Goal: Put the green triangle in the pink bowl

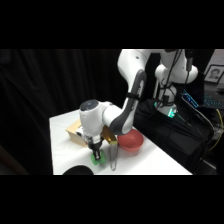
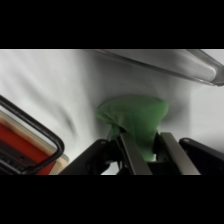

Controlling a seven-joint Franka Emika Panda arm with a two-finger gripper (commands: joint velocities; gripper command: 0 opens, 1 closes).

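The green triangle (image 1: 96,159) lies on the white table (image 1: 62,145) near its front edge, right under my gripper (image 1: 94,153), which has come straight down onto it. In the wrist view the green triangle (image 2: 132,115) fills the narrow gap between the two fingers of my gripper (image 2: 144,137), and both press against its sides. The part of the block that sticks out past the fingertips rests on the table. The pink bowl (image 1: 132,142) stands to the right of the gripper, behind the arm, with nothing in it that I can see.
A tan wooden box (image 1: 75,131) sits behind the gripper on the left. Metal tongs (image 1: 113,154) lie between the gripper and the bowl, and the tongs (image 2: 170,62) cross the top of the wrist view. A dark round object (image 1: 78,171) is at the front edge.
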